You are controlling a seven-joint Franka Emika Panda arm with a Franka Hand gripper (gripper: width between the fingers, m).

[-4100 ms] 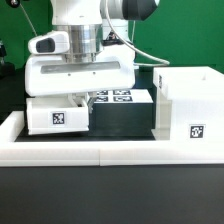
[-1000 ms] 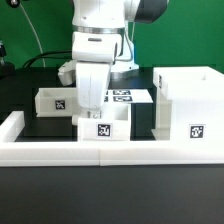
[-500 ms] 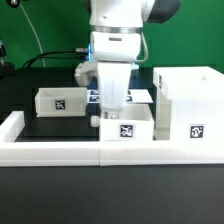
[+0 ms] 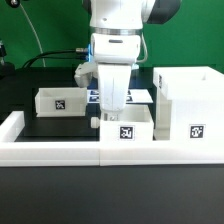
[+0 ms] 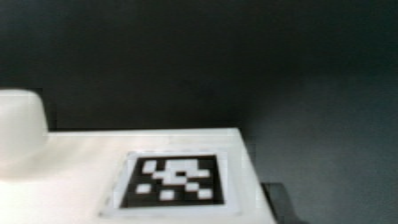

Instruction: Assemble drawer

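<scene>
On the left of the worktop (image 4: 40, 125), toward the far side, the left tray (image 4: 60, 101) stands alone, well apart from the arm. Behind the arm, parts of the marker board (image 4: 141, 97) show.

In the middle, the second tray (image 4: 126, 126) sits against the low white wall (image 4: 50, 152) at the near edge, tag facing front, just beside the housing (image 4: 188, 105) on the right. No tray shows inside the housing.

Judged from this, assembly is at an early stage: both trays are outside the housing, and each has yet to be slid in. The second tray looks like the one in hand.

The fingers (image 4: 112, 108) reach straight down into the second tray at its far wall. Their tips are hidden by the tray, and the wrist view shows only the tagged white face, so I cannot tell how far open they are or whether they grip the wall.
</scene>
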